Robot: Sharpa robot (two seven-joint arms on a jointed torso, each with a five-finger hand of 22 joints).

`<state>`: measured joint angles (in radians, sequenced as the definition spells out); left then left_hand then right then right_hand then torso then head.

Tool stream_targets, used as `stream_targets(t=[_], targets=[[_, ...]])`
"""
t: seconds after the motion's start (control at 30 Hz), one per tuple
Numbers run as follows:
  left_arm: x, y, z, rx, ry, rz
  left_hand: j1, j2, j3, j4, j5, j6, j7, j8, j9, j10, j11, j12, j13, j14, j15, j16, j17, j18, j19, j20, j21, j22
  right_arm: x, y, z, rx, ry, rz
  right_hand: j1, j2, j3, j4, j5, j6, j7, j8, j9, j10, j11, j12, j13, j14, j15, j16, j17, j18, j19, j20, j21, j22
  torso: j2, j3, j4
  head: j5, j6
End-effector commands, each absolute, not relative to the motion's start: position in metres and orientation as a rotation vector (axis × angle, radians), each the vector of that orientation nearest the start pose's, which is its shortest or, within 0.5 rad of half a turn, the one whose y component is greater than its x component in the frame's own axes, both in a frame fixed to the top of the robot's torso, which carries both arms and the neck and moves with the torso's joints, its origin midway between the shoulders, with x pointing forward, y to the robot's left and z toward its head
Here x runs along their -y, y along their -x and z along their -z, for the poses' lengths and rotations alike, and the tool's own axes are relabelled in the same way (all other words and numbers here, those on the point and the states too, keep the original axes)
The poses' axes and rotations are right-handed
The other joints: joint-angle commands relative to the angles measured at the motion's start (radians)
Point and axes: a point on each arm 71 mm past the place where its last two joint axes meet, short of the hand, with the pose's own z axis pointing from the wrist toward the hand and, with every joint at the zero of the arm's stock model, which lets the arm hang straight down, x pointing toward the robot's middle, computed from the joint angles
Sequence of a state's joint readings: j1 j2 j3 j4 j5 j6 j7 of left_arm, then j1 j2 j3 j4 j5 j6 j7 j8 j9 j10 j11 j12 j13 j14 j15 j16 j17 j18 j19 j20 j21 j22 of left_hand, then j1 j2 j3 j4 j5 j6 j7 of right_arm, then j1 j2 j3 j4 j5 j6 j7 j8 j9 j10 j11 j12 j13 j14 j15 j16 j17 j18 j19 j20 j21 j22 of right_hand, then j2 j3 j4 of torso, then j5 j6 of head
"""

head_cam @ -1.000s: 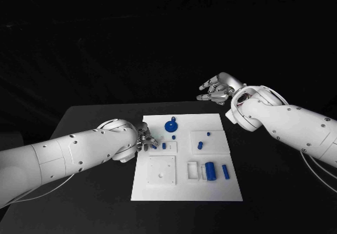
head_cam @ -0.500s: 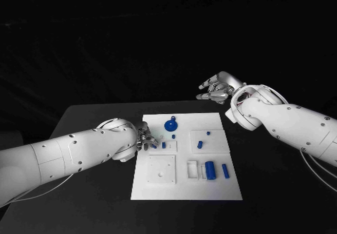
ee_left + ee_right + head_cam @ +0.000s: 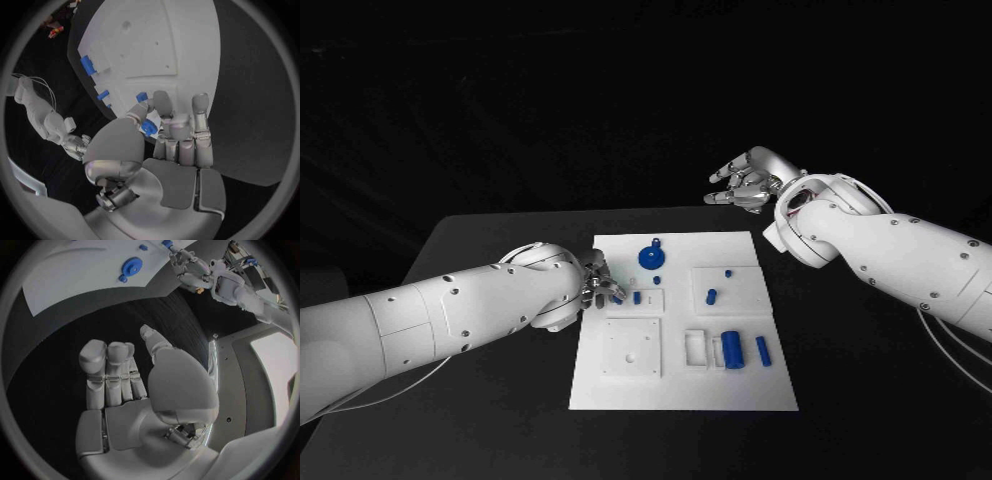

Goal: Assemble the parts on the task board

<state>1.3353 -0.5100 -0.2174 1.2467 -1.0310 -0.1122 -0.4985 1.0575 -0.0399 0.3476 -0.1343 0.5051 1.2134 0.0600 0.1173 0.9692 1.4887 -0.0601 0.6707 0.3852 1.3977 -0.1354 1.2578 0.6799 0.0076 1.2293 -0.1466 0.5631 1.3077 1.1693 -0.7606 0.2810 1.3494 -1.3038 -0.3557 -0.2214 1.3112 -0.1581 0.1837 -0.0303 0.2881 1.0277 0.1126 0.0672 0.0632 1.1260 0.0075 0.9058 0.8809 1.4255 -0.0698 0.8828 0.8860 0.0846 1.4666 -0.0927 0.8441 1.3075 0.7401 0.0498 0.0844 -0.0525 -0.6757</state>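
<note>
- The task board (image 3: 733, 390) is lying mid-table, bearing no readable writing.
- The left hand (image 3: 599, 283) is pinching a small blue part (image 3: 147, 127) at the board's left edge.
- The right hand (image 3: 744, 187) is hovering beyond the board — fingers apart, holding nothing.

Left hand (image 3: 599, 284) mostly hidden behind its own forearm in head view; only fingertips show at the task board (image 3: 684, 385) left edge. Left wrist view: a small blue part (image 3: 148, 127) sits between thumb and fingers, mostly covered by them, shape unreadable, can't tell if it's pinched or just touched. Another blue piece (image 3: 142, 97) there is half hidden by a fingertip. Board cut off by the circle rim in both wrist views. Right hand (image 3: 744, 186): far side hidden in head view. Small blue peg (image 3: 727, 272) too small to tell upright or lying.
</note>
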Motion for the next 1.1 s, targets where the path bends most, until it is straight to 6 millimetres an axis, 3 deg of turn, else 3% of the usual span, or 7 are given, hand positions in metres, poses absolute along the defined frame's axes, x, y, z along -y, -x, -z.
stream_targets(t=[0.03, 0.33, 0.53, 0.93, 1.1], targets=[[-0.1275, -0.5242, 0.2255, -2.176, 0.164, 0.399, 0.001, -0.012, -0.002, 0.012, -0.01, 0.133, -0.114, 0.003, -0.002, 0.025, -0.033, 0.002, -0.001, 0.002, -0.005, 0.0, -0.002, 0.016, 0.003, 0.003, 0.003, 0.017, 0.2355, -0.5482, 0.0986, -1.458, -0.293, -0.639, -0.01, -0.001, 0.001, 0.005, 0.007, 0.001, -0.002, -0.005, 0.0, 0.001, -0.006, 0.002, -0.002, 0.008, -0.003, -0.005, 0.001, 0.006, 0.038, 0.002, -0.006, 0.103, 0.0, 0.0, 0.0001, 0.0, 0.001], [-0.1265, -0.5239, 0.2255, -2.176, 0.161, 0.402, 0.002, -0.024, -0.029, 0.05, -0.069, 0.136, -0.117, 0.003, -0.005, 0.025, -0.034, 0.003, 0.0, 0.002, -0.005, 0.0, -0.002, 0.013, 0.004, 0.002, -0.001, 0.017, 0.2357, -0.5483, 0.0986, -1.457, -0.293, -0.638, -0.01, -0.001, 0.001, 0.005, 0.007, 0.001, -0.002, -0.005, 0.0, 0.001, -0.006, 0.002, -0.002, 0.008, -0.003, -0.005, 0.001, 0.006, 0.038, 0.002, -0.006, 0.103, 0.001, 0.0005, -0.0009, 0.0, -0.001], [-0.1269, -0.524, 0.2257, -2.179, 0.16, 0.4, 0.011, -0.033, -0.035, 0.07, -0.073, 0.137, -0.117, 0.002, -0.007, 0.025, -0.034, 0.004, 0.0, 0.002, -0.006, 0.001, -0.002, 0.011, 0.006, 0.001, -0.004, 0.018, 0.236, -0.5482, 0.0986, -1.457, -0.294, -0.638, -0.01, -0.001, 0.001, 0.005, 0.007, 0.001, -0.002, -0.005, 0.0, 0.001, -0.006, 0.002, -0.002, 0.008, -0.003, -0.005, 0.001, 0.006, 0.038, 0.002, -0.006, 0.103, 0.0, 0.0007, -0.0001, -0.001, -0.002], [-0.1288, -0.525, 0.2256, -2.175, 0.168, 0.394, 0.014, -0.033, -0.035, 0.073, -0.073, 0.137, -0.117, 0.002, -0.007, 0.025, -0.034, 0.003, 0.0, 0.002, -0.006, 0.001, -0.002, 0.012, 0.006, 0.002, -0.005, 0.018, 0.2364, -0.5481, 0.0985, -1.456, -0.294, -0.637, -0.011, -0.001, 0.001, 0.007, 0.007, 0.001, -0.002, -0.005, 0.0, 0.002, -0.007, 0.002, -0.002, 0.009, -0.003, -0.006, 0.0, 0.006, 0.039, 0.002, -0.006, 0.103, 0.001, 0.0009, -0.0011, -0.001, 0.001], [-0.1305, -0.5261, 0.2252, -2.165, 0.178, 0.393, 0.028, -0.017, -0.022, 0.059, -0.072, 0.131, -0.114, 0.002, -0.005, 0.025, -0.033, 0.0, -0.002, 0.0, -0.005, -0.004, -0.01, 0.012, 0.005, 0.002, -0.006, 0.018, 0.2365, -0.5482, 0.0985, -1.455, -0.294, -0.637, -0.011, -0.001, 0.001, 0.007, 0.007, 0.001, -0.002, -0.005, 0.0, 0.002, -0.007, 0.002, -0.002, 0.009, -0.003, -0.006, 0.0, 0.006, 0.039, 0.002, -0.006, 0.103, 0.001, 0.0009, -0.0014, 0.0, 0.002]])
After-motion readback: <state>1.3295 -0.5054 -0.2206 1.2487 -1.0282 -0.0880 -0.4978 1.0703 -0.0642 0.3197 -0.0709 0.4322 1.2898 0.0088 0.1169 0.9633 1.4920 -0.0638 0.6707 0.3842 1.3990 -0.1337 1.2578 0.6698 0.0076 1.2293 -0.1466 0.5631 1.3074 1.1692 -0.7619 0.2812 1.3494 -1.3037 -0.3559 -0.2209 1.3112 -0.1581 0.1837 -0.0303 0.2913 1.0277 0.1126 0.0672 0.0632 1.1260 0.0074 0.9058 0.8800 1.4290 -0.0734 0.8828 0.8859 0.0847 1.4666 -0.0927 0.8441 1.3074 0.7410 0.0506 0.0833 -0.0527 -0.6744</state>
